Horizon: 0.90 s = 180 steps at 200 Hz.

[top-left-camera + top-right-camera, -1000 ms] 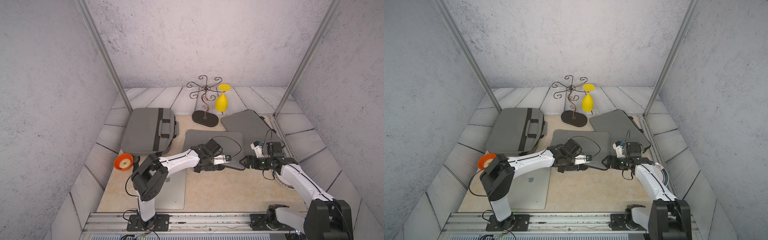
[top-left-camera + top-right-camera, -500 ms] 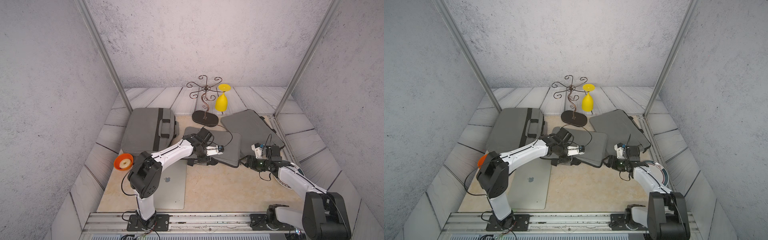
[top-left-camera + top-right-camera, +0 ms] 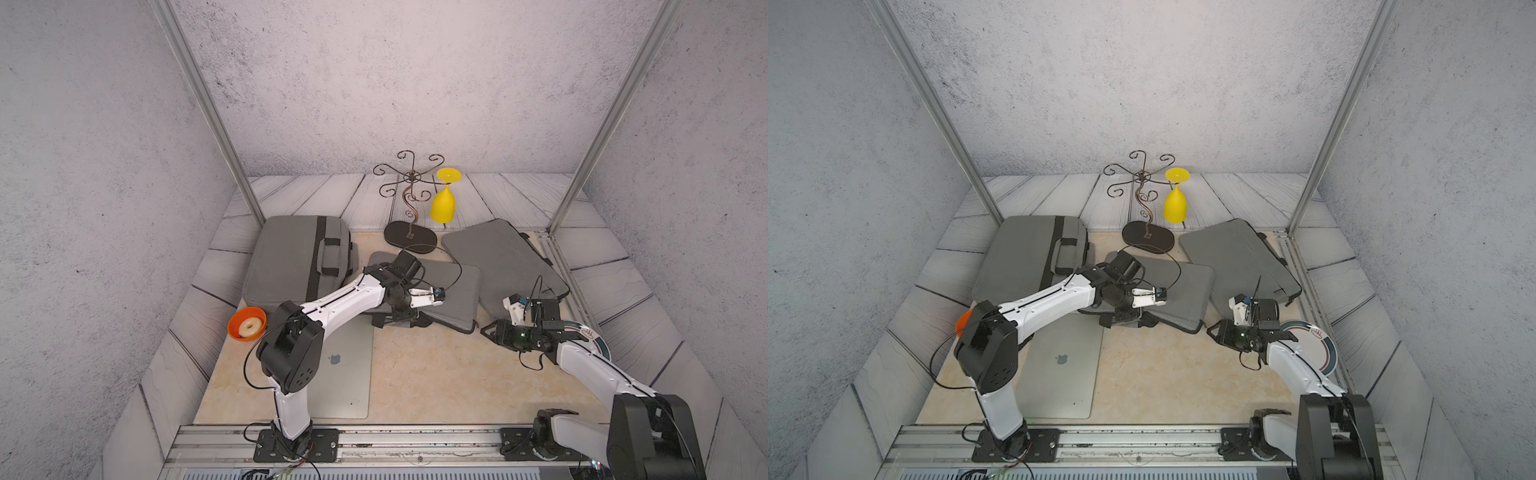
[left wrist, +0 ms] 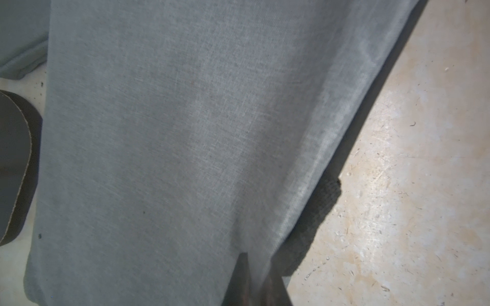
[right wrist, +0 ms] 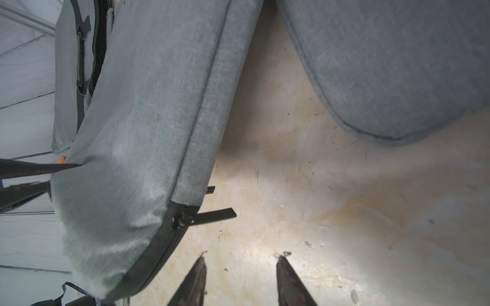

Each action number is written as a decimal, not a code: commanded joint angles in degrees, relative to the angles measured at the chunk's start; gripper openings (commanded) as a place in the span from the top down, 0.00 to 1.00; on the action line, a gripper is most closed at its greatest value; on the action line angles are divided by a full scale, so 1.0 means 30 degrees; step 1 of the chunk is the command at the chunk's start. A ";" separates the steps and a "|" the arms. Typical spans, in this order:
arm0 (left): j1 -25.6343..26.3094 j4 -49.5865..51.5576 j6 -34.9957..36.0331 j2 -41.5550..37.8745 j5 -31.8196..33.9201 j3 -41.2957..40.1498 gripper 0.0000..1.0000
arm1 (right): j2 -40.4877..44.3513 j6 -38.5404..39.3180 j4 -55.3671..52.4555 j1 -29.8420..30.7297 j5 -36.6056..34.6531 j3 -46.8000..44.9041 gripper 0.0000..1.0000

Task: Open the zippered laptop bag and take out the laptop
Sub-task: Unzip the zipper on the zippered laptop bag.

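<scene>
Grey-walled booth, beige desk: we're at the unzip step.
Laptop bag lies mid-desk btwn a handled bag and a flat sleeve. Left tool is clamped tight on its fabric; right tool, jaws part-open & empty, sits just short of the zip pull, w/ pull off to one side. Next, we reckon: line jaws up on pull, pinch, drag along edge.

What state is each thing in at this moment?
middle bag: edge pinched, zipper state unclear.
left gripper: shut on middle bag.
right gripper: open, empty.
laptop: lid closed, lying flat.
yellow glass: hanging upside down.
orange bowl: upright.
</scene>
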<state>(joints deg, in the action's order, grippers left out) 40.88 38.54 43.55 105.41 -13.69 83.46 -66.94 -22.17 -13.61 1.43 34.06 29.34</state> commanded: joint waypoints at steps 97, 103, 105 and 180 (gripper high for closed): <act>-0.1108 0.0645 0.2039 0.0400 0.1607 0.2605 1.00 | 0.0866 0.0737 0.3572 0.2316 -0.1474 -0.1379 0.60; -0.1172 0.0804 0.2159 0.0444 0.1511 0.2794 1.00 | 0.0889 0.0804 0.3894 0.2500 -0.1605 -0.1618 0.60; -0.1198 0.0877 0.2199 0.0457 0.1494 0.2839 1.00 | 0.0865 0.0837 0.3987 0.2581 -0.1622 -0.1683 0.60; -0.1206 0.1273 0.3032 0.0443 0.2091 0.2716 1.00 | -0.0920 0.2287 1.0684 0.4100 -0.3838 -0.3041 0.57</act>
<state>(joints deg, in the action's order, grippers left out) 37.78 43.51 51.68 107.09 -9.91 91.24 -66.87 -17.67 8.10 13.45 24.95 20.78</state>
